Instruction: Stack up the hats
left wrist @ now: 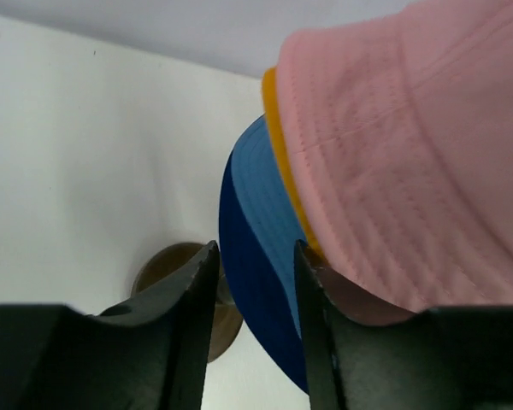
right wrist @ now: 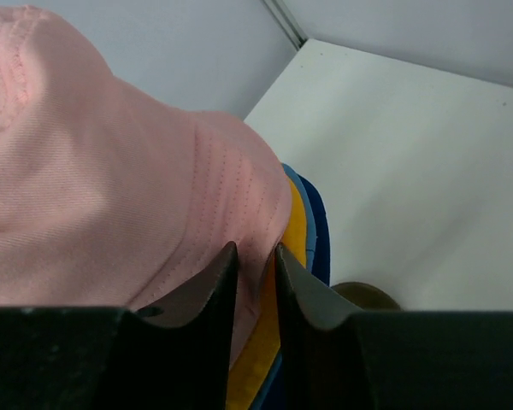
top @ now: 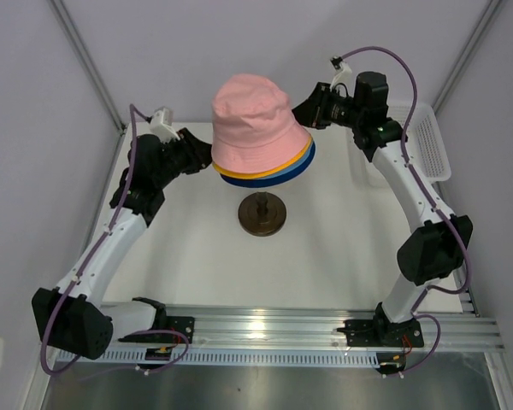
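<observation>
While both arms reach in from either side, the four hats sit nested in one stack high above the middle of the table (top: 342, 248): pink hat (top: 255, 124) on top, then the brims of the yellow-orange hat (top: 301, 159), light blue hat (left wrist: 269, 192) and dark blue hat (left wrist: 252, 265) showing beneath it. A dark round base (top: 262, 214) stands on the table just near of the stack.

Left gripper (left wrist: 255, 265) is at the stack's left edge. Its fingers (left wrist: 192, 282) are parted, with the blue brims in the gap; whether they press on the fabric I cannot tell.

Right gripper (right wrist: 256, 265) is at the stack's right edge. Its fingers (right wrist: 214, 282) stand close together, with the edges of the pink and yellow-orange brims in the gap.

White mesh basket (top: 432, 141) lies at the far right of the table, well apart from the stack.
</observation>
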`<state>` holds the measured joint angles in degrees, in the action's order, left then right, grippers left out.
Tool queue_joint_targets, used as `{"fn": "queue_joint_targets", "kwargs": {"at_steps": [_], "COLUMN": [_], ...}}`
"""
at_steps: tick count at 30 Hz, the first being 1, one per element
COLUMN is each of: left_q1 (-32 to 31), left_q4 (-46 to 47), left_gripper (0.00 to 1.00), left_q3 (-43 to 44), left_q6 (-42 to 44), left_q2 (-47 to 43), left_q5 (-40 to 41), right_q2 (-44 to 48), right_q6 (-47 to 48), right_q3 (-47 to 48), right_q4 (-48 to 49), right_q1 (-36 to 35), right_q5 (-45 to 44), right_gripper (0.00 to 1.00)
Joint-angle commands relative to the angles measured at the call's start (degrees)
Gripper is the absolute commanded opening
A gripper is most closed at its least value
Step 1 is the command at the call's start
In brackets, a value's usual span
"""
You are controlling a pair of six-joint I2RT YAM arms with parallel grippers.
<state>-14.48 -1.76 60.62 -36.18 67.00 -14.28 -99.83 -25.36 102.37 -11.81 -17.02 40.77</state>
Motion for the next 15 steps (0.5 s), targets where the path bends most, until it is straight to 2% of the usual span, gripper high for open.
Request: {"fn": "queue_joint_targets", "kwargs": {"at_steps": [1,4,5,7,8,10,11,15], "left_q1": [-1.0,-1.0,-0.9,-1.0,-1.0,-0.9,-0.9,-0.7], "left_q4": [-11.5,-14.1,-14.9,-16.6,-17.0,-17.7,-17.7,-17.7], "left_gripper": [0.45,0.59,0.61,0.69,0.72,0.81,0.83,0.88], "left_q3": [7.0,11.7,13.9,16.7,17.2,18.3,18.3,18.3], "left_q6": [7.4,7.4,7.8,8.7,9.6,10.5,11.0,11.3], "left_q2": [2.3,3.8,4.1,4.0,3.7,2.4,1.8,-0.4], "left_q5": [-2.3,0.5,2.1,3.2,4.5,6.3,7.2,9.3], "right_q2": [3.9,6.5,6.9,8.0,8.2,8.9,9.3,10.9], "right_q6": [2.4,3.4,3.8,5.7,6.5,8.0,8.5,8.8], "right_q3": [-1.9,-2.6,-2.6,-2.3,-2.0,-1.3,-0.8,2.3], "right_q4": [-8.7,-10.3,-10.9,-13.6,-14.5,-17.5,-18.2,-22.5], "right_q1": [-0.2,-0.2,-0.2,0.0,0.1,1.0,1.6,4.7], "right_q5": [-0.7,-2.9,-4.1,-5.5,-7.3,-9.7,-11.9,-16.1], "right_gripper": [0.28,0.46,0.58,0.70,0.80,0.90,0.99,1.00]}}
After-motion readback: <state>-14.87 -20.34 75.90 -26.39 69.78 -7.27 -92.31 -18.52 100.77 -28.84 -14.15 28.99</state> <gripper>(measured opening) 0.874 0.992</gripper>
